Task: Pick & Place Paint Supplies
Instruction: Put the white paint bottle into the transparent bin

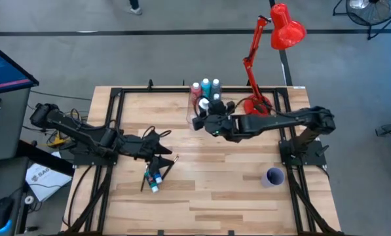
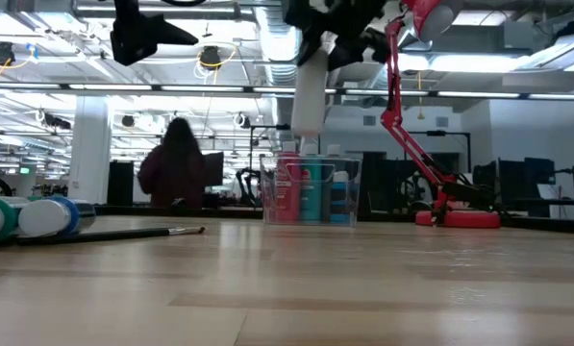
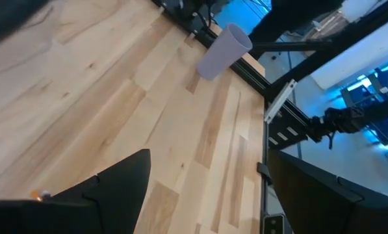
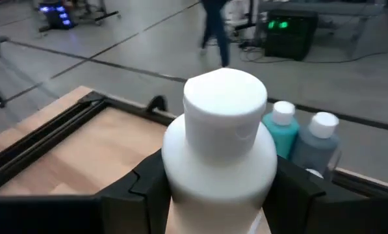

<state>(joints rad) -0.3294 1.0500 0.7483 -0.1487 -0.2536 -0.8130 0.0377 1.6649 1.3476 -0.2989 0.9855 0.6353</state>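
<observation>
a: status of the right gripper (image 4: 219,195)?
b: it is clenched on a white bottle (image 4: 221,149), one dark finger on each side of the bottle's body. in the low view the white bottle (image 2: 310,96) hangs upright in the air, just above the clear box (image 2: 311,191).

a: where is that box on the tabletop?
b: the clear box (image 1: 196,109) stands near the middle of the far edge, just beside the base of a red desk lamp (image 1: 274,39). bottles stand upright inside it: a pink-red bottle (image 1: 196,88), a teal bottle (image 1: 205,85) and a grey bottle (image 1: 215,86), all with white caps.

a: status of the left gripper (image 1: 167,151)?
b: released, fingers spread wide, nothing between them. it hovers over the left half of the tabletop, above the supplies still lying there.

a: which supplies lie there?
b: small blue-green tubes (image 1: 155,179) lie on their sides toward the near left area, with thin dark brushes (image 1: 164,169) touching or crossing them. in the low view a brush (image 2: 113,234) lies flat on the wood beside the capped tube ends.

a: anything else on the tabletop?
b: a small purple cup (image 1: 274,177) stands near the right edge, well apart from the box.

a: beyond the table?
b: a person (image 2: 174,168) stands in the room behind, back turned.
</observation>
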